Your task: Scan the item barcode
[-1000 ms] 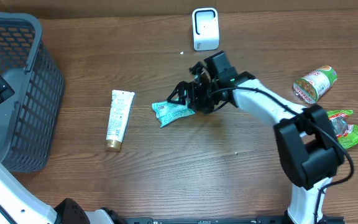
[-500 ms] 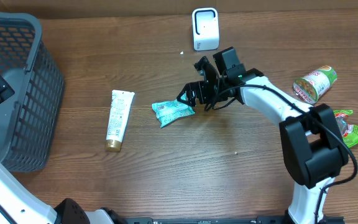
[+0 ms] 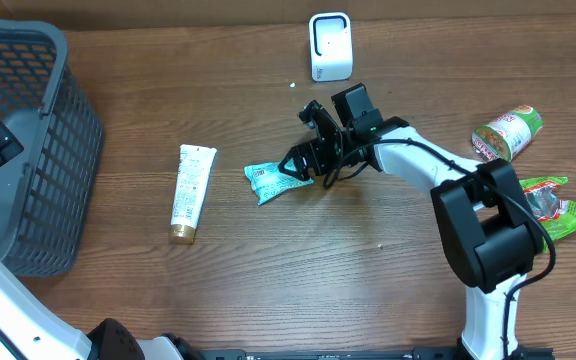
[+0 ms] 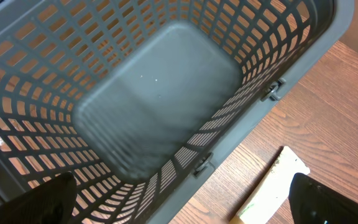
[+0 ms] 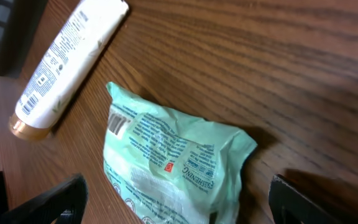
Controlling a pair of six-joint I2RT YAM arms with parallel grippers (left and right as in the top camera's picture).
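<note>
A small mint-green packet (image 3: 278, 180) lies flat on the wooden table (image 3: 298, 290), near the middle, between a white tube (image 3: 190, 190) on one side and the right gripper (image 3: 303, 160) on the other. It is a soft, crinkled plastic pouch, puffed in the middle and pinched at its ends. In the right wrist view the upper face carries lines of blue print, a small red square and, at one corner, a white patch with a barcode (image 5: 115, 124) facing up. The far end of the pouch runs out of the bottom of that view.

The right gripper hangs just beside and above the packet with its jaws spread wide. Its two dark fingers (image 5: 55, 199) sit at the lower corners of the wrist view, one on each side of the pouch, and neither is pressed against it.

A white scanner (image 3: 330, 45) stands upright at the far edge of the table, well apart from the packet.

The left gripper (image 4: 188, 199) hovers over a grey mesh basket (image 3: 58, 200) at the table's left end, jaws spread wide with nothing between them.
</note>
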